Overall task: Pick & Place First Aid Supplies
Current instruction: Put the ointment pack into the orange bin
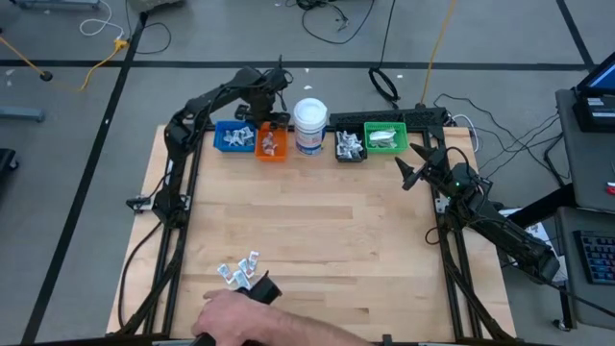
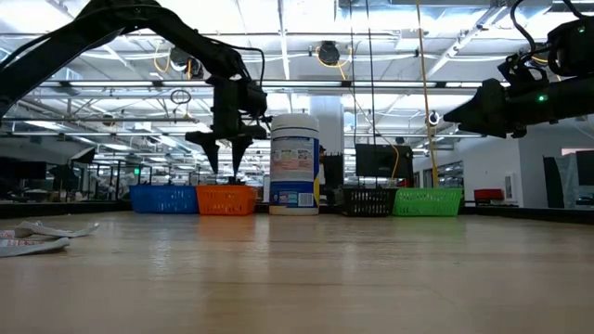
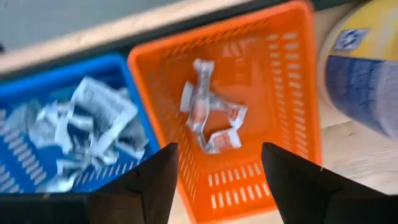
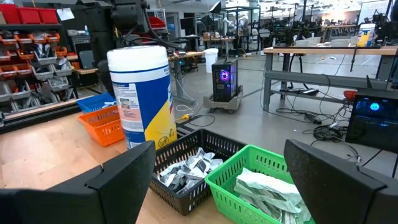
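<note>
Loose first aid packets [image 1: 240, 272], small, white and silvery, lie in a heap near the table's near edge, and show at the left of the low view as packets [image 2: 37, 237]. More packets lie in the orange bin [image 3: 208, 118] and the blue bin [image 3: 81, 130]. My left gripper [image 1: 273, 117] hangs open above the orange bin [image 2: 225, 199], fingers pointing down [image 3: 217, 155], holding nothing. My right gripper [image 1: 411, 163] is open and raised off the table to the right of the green bin [image 4: 261, 180], also empty [image 4: 219, 149].
Along the far edge stand a blue bin [image 1: 233, 137], orange bin [image 1: 272, 144], white jar with blue label [image 1: 310, 125], black bin [image 1: 350, 146] and green bin [image 1: 385, 137]. A person's hand [image 1: 240, 312] reaches in at the near edge beside the loose packets.
</note>
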`<state>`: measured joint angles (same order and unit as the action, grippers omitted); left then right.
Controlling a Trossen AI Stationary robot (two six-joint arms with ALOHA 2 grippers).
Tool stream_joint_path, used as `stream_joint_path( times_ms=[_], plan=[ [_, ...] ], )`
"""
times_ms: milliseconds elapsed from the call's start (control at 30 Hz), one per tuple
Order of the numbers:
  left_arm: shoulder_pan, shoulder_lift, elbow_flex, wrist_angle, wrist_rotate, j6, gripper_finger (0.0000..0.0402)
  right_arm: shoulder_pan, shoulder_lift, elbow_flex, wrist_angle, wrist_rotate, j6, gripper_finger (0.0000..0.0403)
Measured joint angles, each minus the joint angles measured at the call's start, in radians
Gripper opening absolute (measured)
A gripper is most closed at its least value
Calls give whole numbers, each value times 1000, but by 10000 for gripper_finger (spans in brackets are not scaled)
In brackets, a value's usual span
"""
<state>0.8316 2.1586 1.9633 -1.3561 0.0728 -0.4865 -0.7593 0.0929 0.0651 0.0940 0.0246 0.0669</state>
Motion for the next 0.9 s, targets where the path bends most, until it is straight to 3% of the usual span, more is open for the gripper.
stream_joint_path(
  times_ms=[200,333,600,900],
  plan=[
    [-17,-1,-13,-90,5,-49,241,0,0,0,0,0,0,352],
    [-56,-64,-111,-61,3,-84,241,0,0,0,0,0,0,352],
    [-218,-325,-506,151,6,-289,241,0,0,0,0,0,0,352],
    [-488,-611,-905,214,12,-649,241,0,0,0,0,0,0,352]
  ],
)
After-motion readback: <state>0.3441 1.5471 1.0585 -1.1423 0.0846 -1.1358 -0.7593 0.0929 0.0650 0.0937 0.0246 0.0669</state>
